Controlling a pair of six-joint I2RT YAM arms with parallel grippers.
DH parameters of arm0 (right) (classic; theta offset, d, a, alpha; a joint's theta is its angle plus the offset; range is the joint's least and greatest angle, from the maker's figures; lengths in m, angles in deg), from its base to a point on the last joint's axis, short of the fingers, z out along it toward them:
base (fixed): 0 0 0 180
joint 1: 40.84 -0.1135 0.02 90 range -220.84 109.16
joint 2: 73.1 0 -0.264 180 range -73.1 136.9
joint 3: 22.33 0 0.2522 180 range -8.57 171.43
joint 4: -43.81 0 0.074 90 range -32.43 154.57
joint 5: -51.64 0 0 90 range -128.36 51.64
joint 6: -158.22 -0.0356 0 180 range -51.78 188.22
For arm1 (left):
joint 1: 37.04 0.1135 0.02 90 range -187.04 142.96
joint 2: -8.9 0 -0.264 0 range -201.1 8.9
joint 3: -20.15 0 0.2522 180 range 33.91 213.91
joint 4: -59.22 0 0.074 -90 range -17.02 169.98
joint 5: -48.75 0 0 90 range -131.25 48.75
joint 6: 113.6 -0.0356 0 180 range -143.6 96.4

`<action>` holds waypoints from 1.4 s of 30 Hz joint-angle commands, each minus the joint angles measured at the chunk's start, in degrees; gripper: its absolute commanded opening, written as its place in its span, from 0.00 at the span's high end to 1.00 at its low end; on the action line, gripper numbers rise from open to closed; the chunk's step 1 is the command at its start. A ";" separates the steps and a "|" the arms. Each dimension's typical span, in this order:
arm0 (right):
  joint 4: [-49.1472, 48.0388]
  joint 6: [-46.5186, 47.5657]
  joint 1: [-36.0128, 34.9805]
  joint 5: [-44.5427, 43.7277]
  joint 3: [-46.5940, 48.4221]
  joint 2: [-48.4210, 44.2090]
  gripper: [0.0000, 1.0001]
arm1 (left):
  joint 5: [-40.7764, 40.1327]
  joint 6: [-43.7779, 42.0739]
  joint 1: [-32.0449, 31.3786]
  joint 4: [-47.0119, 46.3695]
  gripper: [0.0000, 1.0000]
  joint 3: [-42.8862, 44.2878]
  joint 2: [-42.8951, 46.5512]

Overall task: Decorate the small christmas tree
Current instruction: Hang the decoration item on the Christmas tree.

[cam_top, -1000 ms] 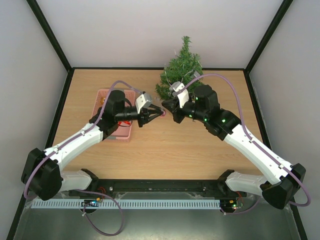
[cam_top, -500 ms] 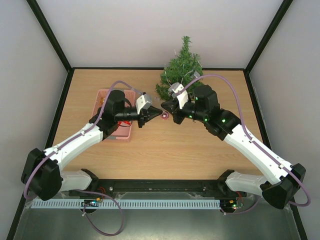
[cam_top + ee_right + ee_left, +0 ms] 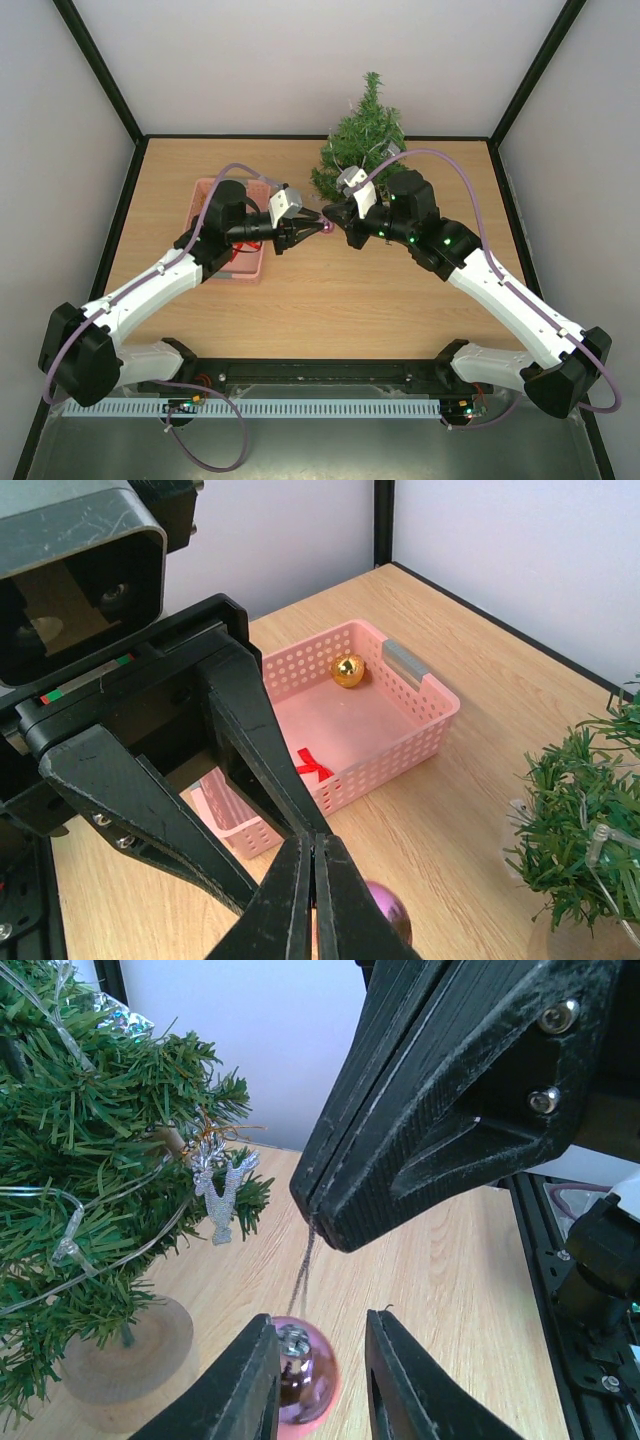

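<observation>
The small christmas tree (image 3: 360, 140) stands at the back of the table, right of centre, on a round pale base (image 3: 130, 1360). A pink bauble (image 3: 305, 1380) hangs by a thin string from my right gripper (image 3: 313, 845), which is shut on that string. In the top view the bauble (image 3: 328, 228) sits between the two gripper tips, just in front of the tree. My left gripper (image 3: 320, 1325) is open just short of the bauble. Its left finger is close against the ball and a gap shows at the right finger. A silver reindeer ornament (image 3: 222, 1195) hangs on a lower branch.
A pink plastic basket (image 3: 400, 730) stands on the table to the left, under my left arm (image 3: 160, 280). It holds a gold ball (image 3: 348, 670) and a red bow (image 3: 313, 767). A light string winds through the tree's branches (image 3: 60, 1250).
My left gripper's jaws have parted after being closed half a second ago. The bauble stays hanging from the right gripper, and both arms have hardly shifted.
</observation>
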 commanded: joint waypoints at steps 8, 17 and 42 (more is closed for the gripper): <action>-0.92 -1.57 0.15 1.91 -0.22 -1.31 0.98 | 2.10 -0.64 0.39 -2.04 0.72 1.72 0.15; -0.17 -1.11 0.17 -0.48 -0.37 -1.49 0.98 | 2.80 -2.10 0.42 -1.41 0.98 1.29 0.61; -0.58 -0.31 0.13 -5.26 -1.96 -0.11 0.98 | -1.25 -1.33 1.39 -0.88 0.98 3.32 -3.57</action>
